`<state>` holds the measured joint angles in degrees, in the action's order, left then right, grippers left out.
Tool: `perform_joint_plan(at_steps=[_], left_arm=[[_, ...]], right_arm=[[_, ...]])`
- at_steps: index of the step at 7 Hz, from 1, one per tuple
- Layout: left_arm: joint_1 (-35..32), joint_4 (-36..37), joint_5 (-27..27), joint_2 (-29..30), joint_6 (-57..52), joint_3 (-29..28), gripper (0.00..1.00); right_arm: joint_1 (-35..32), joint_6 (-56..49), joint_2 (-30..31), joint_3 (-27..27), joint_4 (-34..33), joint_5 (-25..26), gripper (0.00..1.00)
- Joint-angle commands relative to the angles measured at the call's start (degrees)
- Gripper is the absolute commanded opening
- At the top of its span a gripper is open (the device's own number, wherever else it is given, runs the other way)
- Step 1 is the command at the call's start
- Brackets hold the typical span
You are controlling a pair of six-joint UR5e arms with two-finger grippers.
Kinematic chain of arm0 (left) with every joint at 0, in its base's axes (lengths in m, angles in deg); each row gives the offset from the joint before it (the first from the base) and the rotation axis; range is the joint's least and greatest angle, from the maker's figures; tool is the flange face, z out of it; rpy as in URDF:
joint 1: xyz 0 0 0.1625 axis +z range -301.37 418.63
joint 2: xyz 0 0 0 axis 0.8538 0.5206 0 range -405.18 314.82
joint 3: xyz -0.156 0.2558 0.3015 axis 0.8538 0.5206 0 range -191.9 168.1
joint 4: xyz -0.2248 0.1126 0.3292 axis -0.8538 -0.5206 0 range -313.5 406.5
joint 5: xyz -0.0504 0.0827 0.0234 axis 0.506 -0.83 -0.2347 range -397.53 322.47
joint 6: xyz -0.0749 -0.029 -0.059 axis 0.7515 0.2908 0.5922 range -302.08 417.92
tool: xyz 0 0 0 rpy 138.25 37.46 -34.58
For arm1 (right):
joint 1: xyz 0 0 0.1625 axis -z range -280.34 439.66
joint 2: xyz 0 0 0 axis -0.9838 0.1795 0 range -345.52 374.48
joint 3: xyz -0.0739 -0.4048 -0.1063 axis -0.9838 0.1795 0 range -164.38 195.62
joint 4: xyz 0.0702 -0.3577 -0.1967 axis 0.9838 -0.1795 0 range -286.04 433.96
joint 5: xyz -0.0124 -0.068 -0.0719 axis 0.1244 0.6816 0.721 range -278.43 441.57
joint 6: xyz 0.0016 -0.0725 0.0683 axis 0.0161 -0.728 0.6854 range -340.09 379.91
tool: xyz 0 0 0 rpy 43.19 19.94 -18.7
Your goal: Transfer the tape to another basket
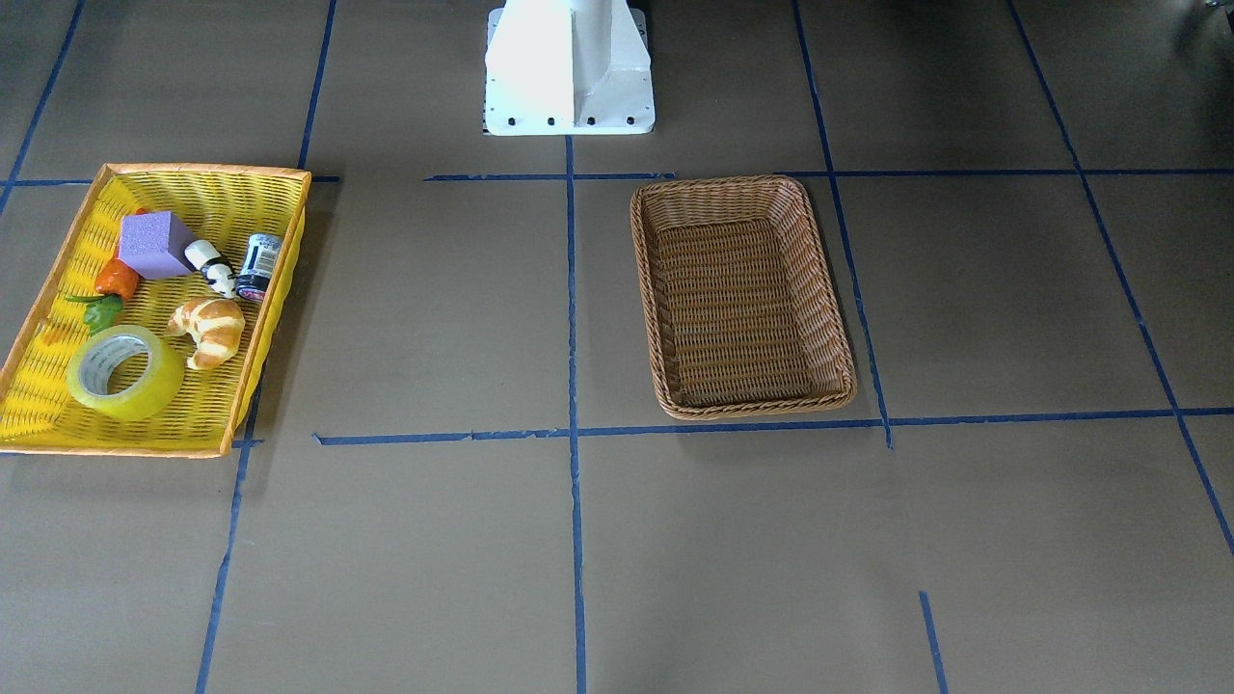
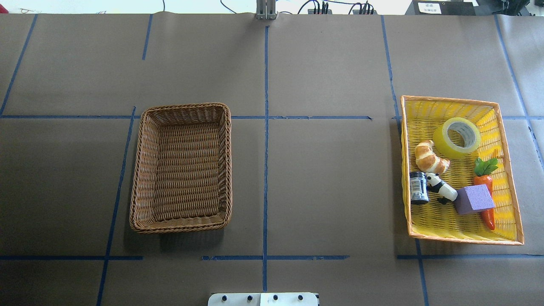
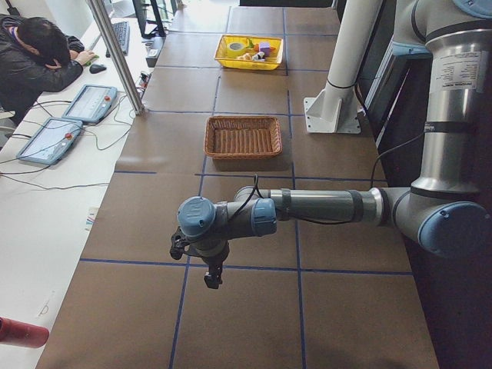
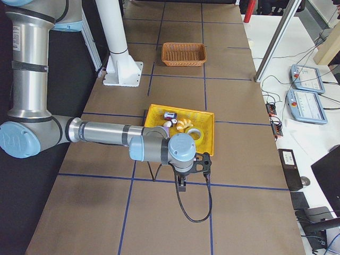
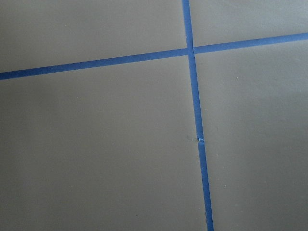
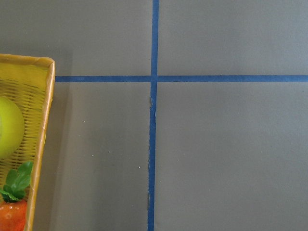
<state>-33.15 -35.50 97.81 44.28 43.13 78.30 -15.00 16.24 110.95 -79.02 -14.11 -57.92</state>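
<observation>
The yellow-green tape roll (image 2: pixel 457 138) lies flat in the far part of the yellow orange-rimmed tray (image 2: pixel 446 100); it also shows in the front view (image 1: pixel 125 372) and at the right wrist view's left edge (image 6: pixel 7 127). The brown wicker basket (image 2: pixel 182 107) stands empty on the other half of the table (image 1: pixel 742 410). My left gripper (image 3: pixel 213 278) hangs over bare table, far from both baskets. My right gripper (image 4: pixel 181 186) hangs just beyond the tray's outer end. Both show only in side views, and both are wide open.
In the tray with the tape lie a croissant (image 2: pixel 430 156), a panda toy (image 2: pixel 442 189), a small dark can (image 2: pixel 419 187), a purple block (image 2: pixel 473 199) and a carrot (image 2: pixel 485 199). The white robot pedestal (image 1: pixel 569 67) stands at the table's robot side. An operator (image 3: pixel 38 58) sits beside the table.
</observation>
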Motion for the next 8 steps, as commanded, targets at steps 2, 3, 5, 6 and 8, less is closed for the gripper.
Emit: perform_joint_plan(at_steps=[2, 3, 5, 6, 8], left_arm=[[-0.06, 0.00, 0.01, 0.10, 0.03, 0.15, 1.00], [-0.06, 0.00, 0.01, 0.27, 0.29, 0.24, 1.00], [-0.06, 0.00, 0.09, 0.36, 0.55, 0.24, 1.00], [-0.06, 0.00, 0.10, 0.36, 0.55, 0.24, 1.00], [-0.06, 0.00, 0.10, 0.45, 0.55, 0.33, 1.00]], right_arm=[[0.00, 0.06, -0.22, -0.10, 0.09, -0.08, 1.00], [0.00, 0.06, -0.31, -0.02, 0.09, -0.08, 1.00], [0.09, 0.32, -0.66, -0.19, 0.00, 0.10, 1.00], [0.87, 1.54, -0.84, -1.32, -0.09, 0.62, 1.00], [3.77, 6.03, -3.63, -4.65, -0.26, 0.80, 1.00]])
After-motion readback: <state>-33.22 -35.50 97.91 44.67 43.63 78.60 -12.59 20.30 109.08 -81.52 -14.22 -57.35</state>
